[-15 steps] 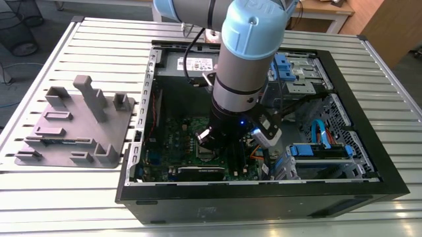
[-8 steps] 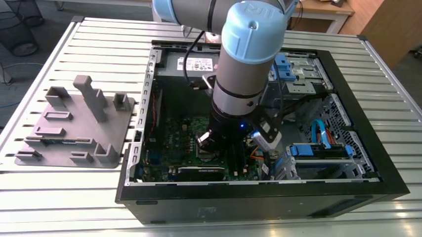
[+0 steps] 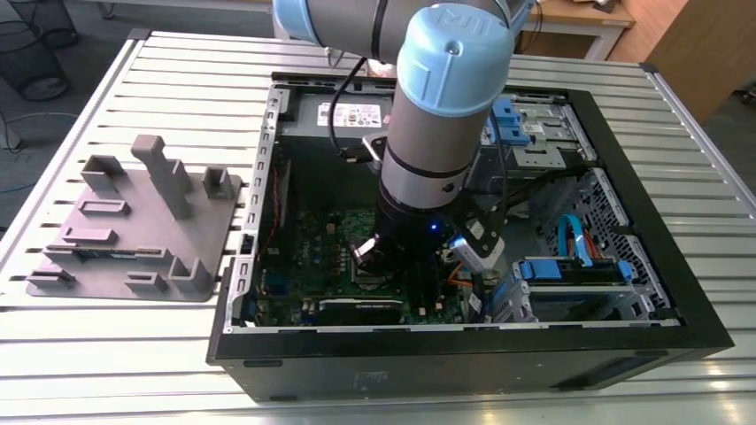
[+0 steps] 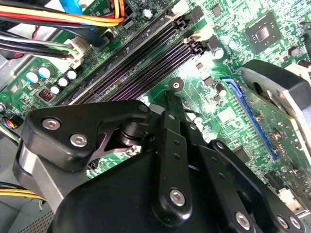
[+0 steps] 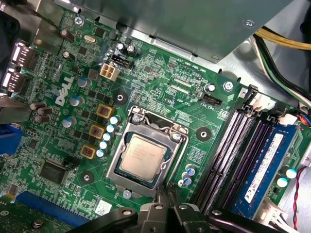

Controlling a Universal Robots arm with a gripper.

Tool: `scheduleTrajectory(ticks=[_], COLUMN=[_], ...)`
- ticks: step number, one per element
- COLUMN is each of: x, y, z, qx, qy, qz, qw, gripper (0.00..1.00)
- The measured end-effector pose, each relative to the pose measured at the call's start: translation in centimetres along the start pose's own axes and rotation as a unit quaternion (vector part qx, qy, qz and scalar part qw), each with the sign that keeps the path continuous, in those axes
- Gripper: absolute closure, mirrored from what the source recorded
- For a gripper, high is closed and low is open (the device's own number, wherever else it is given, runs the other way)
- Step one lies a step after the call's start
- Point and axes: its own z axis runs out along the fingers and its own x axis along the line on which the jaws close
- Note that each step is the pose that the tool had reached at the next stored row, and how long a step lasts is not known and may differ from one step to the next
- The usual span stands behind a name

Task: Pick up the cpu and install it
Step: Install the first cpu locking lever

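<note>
Hovering over the motherboard (image 5: 160, 73) inside the computer case (image 3: 661, 266), we see the cpu (image 5: 142, 156) lying flat in the metal socket frame (image 5: 148, 145), just beyond the gripper (image 5: 167, 194), whose jaws are shut on nothing.

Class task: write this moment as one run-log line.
arm: inside computer case | hand: above motherboard | cpu: seated in socket frame

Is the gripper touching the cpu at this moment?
Apart. In the first wrist view the cpu lies in the socket frame, its whole silver top uncovered, and the gripper sits beyond the frame's edge.
</note>
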Motion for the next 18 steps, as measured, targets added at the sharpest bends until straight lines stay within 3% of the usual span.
scheduleTrajectory(ticks=[3,9,18], x=[0.01,0.06,-0.12], y=[0.00,-0.06,0.44], z=[-0.19,-1.23,-1.33], qx=[-0.0003,-0.0001,0.0000], qy=[-0.0003,-0.0001,-0.0002], qz=[0.000,0.000,0.000], qw=[1.00000,1.00000,1.00000], gripper=[0.89,0.89,0.89])
